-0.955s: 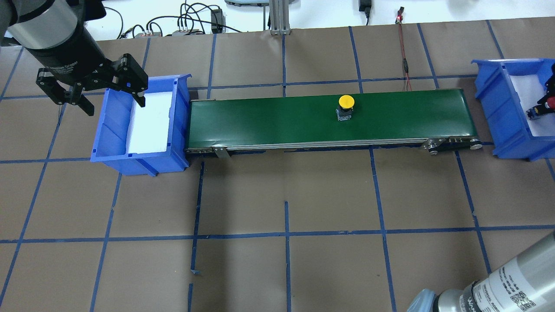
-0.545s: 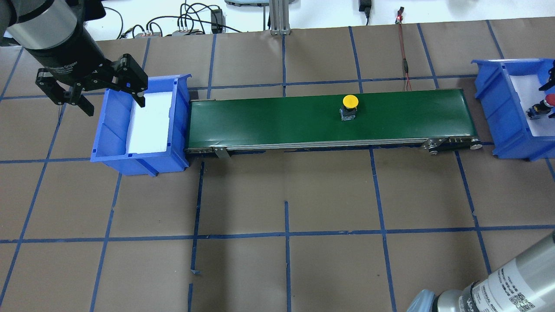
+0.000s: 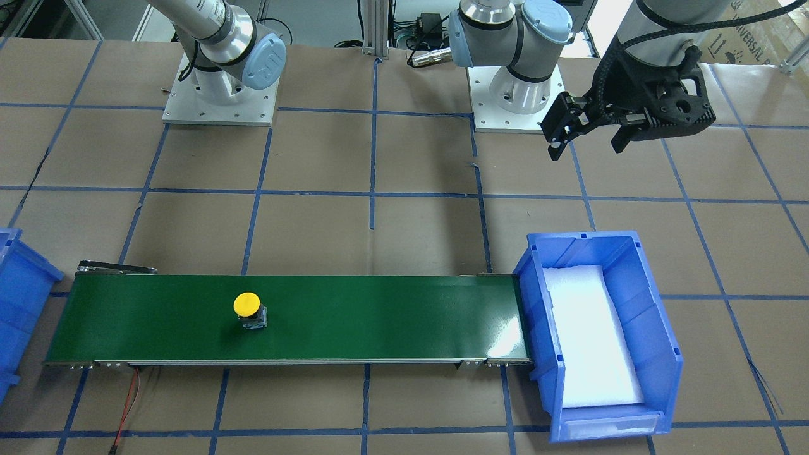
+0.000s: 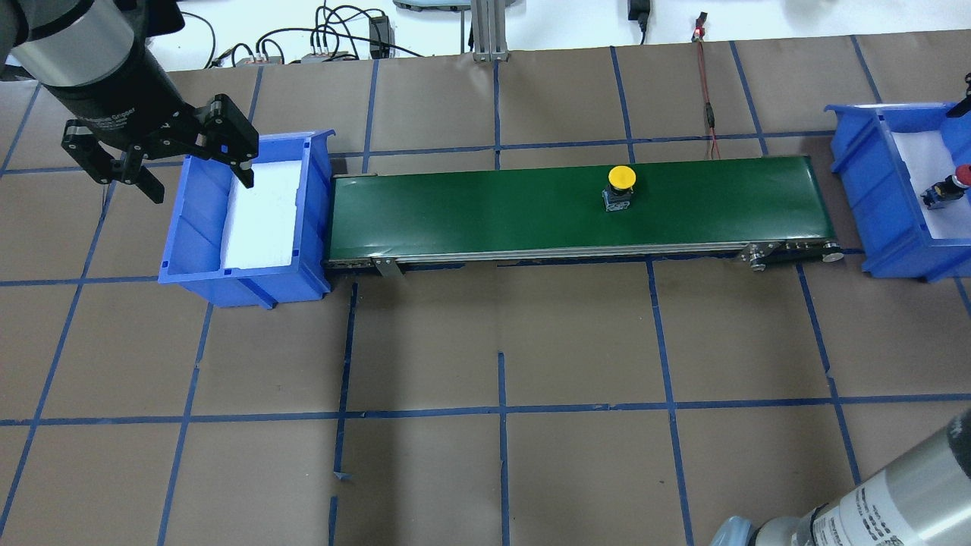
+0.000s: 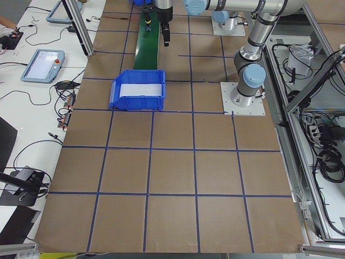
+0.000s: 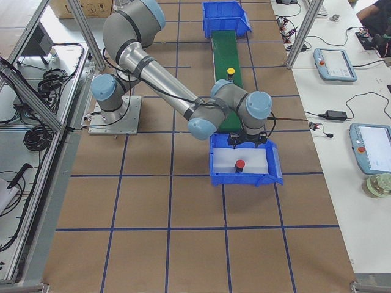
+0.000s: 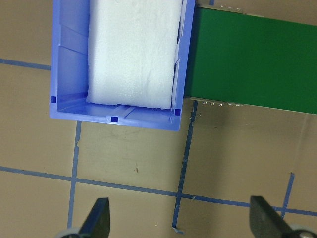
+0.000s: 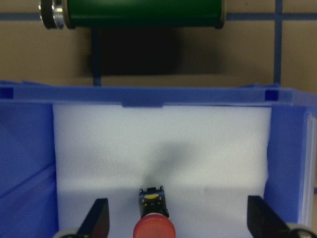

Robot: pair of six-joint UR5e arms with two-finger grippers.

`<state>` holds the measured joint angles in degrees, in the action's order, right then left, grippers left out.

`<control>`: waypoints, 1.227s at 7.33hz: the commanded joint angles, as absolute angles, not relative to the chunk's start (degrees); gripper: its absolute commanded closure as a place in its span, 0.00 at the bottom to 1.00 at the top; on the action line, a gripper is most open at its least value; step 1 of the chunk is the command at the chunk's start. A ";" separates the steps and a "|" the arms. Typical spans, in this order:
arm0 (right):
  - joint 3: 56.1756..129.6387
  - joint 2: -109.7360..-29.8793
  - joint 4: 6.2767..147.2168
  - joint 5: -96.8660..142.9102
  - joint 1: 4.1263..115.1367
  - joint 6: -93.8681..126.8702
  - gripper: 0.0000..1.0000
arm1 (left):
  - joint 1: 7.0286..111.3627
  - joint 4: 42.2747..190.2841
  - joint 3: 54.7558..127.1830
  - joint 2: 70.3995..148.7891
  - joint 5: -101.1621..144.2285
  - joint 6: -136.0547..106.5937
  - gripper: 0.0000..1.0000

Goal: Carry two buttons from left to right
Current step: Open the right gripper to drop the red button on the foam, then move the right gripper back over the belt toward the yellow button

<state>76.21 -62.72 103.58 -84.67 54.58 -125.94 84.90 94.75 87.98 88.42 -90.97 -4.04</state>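
Room at left claw [image 4: 201, 188]: I hang over the brown paper table [image 7: 129, 163], which lies open on both sides of my fingers, crossed by blue tape lines [image 7: 124, 184]. The left bin [image 7: 114, 118] lies just ahead of my fingertips. The belt [image 7: 252, 59] is ahead and off to one side.
Room at right claw [image 8: 178, 220]: I hang over the right bin [image 8: 148, 94]. Its belt-side rim is ahead of me, its side walls stand outside both my fingers, and white foam [image 8: 163, 148] is below.
Left claw state: spread wide, carrying nothing, touching nothing.
Right claw state: spread wide, released, fingers apart from the bin walls.
Red button [image 8: 154, 229]: stands upright on the foam beneath my right claw, between the fingers and touching neither; its black base is down on the foam.
Yellow button [image 4: 622, 177]: upright on the belt, cap up, well apart from both claws, nearer the right claw's end.
Left bin contents: a white foam pad [image 4: 262, 220].
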 commanded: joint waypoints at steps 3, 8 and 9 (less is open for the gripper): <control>75.41 -66.18 100.27 -86.66 72.73 -114.80 0.01 | 84.90 95.01 88.07 88.16 -91.05 -4.13 0.00; 82.78 -66.27 108.86 -90.00 82.08 -105.12 0.00 | 84.90 94.92 88.07 88.15 -91.14 -4.13 0.00; 84.71 -66.36 109.68 -90.09 82.52 -105.03 0.00 | 84.90 94.92 88.07 88.15 -91.14 -4.13 0.00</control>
<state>82.34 -66.21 107.75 -89.94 81.50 -105.34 84.91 94.94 88.07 88.16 -91.12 -4.13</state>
